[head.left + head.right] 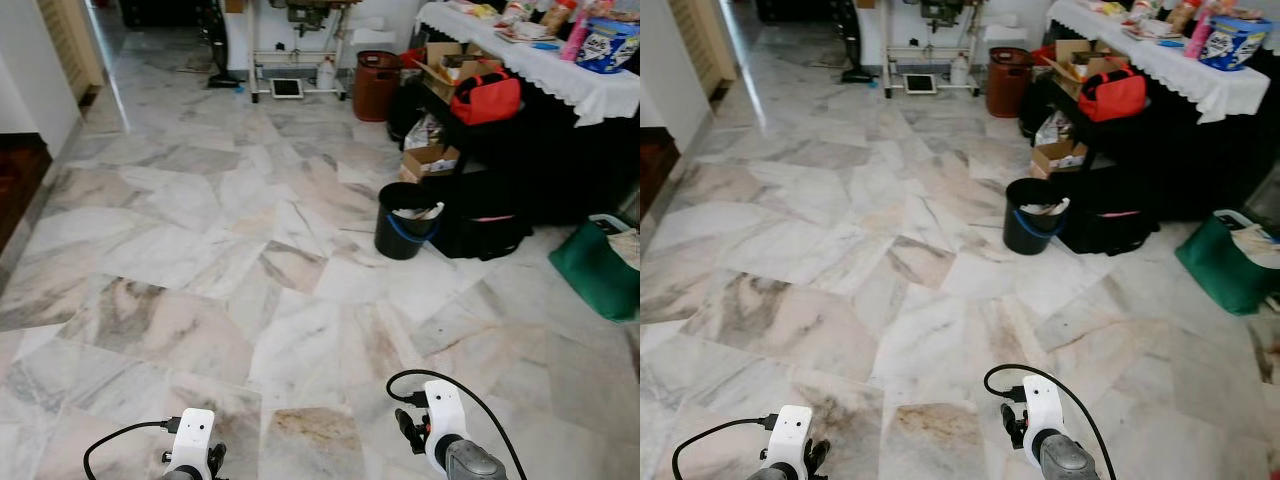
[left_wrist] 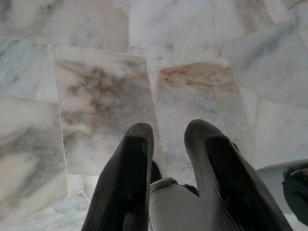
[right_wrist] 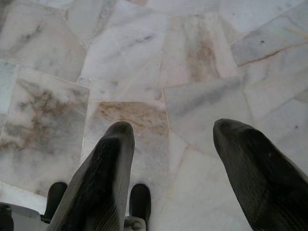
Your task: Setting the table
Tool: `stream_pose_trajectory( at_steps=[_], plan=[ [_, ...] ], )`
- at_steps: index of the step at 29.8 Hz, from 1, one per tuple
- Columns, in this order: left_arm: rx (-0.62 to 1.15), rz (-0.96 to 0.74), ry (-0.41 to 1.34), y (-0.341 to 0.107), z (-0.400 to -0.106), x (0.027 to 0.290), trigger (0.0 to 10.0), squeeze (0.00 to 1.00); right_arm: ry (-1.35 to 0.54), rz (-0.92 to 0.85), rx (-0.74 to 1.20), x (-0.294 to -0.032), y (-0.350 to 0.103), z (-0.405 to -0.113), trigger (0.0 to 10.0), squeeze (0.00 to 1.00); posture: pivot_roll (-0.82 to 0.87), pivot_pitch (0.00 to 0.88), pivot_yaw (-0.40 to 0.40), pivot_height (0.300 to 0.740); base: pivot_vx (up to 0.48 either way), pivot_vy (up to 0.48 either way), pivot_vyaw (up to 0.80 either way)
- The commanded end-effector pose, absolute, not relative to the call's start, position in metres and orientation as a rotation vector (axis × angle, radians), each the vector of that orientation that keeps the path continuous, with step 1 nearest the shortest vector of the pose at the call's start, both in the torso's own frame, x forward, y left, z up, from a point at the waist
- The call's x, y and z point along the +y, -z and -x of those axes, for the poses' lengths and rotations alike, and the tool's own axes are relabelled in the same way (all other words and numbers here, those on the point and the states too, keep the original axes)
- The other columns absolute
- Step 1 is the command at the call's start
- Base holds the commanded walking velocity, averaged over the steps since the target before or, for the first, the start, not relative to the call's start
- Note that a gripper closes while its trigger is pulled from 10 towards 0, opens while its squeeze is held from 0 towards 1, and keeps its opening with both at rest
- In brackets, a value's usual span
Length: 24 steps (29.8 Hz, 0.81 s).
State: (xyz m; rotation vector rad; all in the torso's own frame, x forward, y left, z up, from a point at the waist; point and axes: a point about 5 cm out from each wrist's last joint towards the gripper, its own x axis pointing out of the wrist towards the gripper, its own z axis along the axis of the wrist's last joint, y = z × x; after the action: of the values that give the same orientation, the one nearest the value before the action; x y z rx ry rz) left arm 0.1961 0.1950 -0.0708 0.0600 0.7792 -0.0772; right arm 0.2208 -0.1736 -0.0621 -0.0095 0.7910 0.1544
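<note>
— Two grippers hang low over the marble floor (image 1: 200,260), yes?
— Yes. The left gripper (image 2: 168,139) points down at the tiles with its jaws a little apart and nothing between them. The right gripper (image 3: 173,132) does the same, its jaws spread wider, also empty.
— Where is the counter?
— Far off at the right, across the room: the counter (image 1: 560,75) wears a white lace-edged cloth and carries a blue and white carton (image 1: 607,45), a pink bottle (image 1: 577,35) and other small items too blurred to name.
— What stands beneath it?
— A red bag (image 1: 486,97) on a lower shelf beside open cardboard boxes (image 1: 445,60). On the floor, a black bucket (image 1: 406,222) stands just beside a black bag (image 1: 485,215), and a green bag (image 1: 597,270) lies further right.
</note>
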Motion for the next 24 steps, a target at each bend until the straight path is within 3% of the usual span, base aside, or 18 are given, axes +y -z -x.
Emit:
stream_pose_trajectory(
  at_steps=[1,24],
  plan=[
    [0.783,-0.044,0.065,0.0722,-0.1934,0.1949,10.0,0.00,-0.153,0.018,0.799,-0.1740,0.0616,-0.2222,10.0,0.00,0.12,0.000,-0.086,0.740,0.000,0.000,-0.67],
    [0.787,-0.071,0.091,0.0710,-0.1959,0.1955,10.0,0.00,-0.116,0.008,0.805,-0.1761,0.0637,-0.2188,10.0,0.00,0.10,0.000,-0.066,0.740,0.000,-0.047,-0.66]
  ],
)
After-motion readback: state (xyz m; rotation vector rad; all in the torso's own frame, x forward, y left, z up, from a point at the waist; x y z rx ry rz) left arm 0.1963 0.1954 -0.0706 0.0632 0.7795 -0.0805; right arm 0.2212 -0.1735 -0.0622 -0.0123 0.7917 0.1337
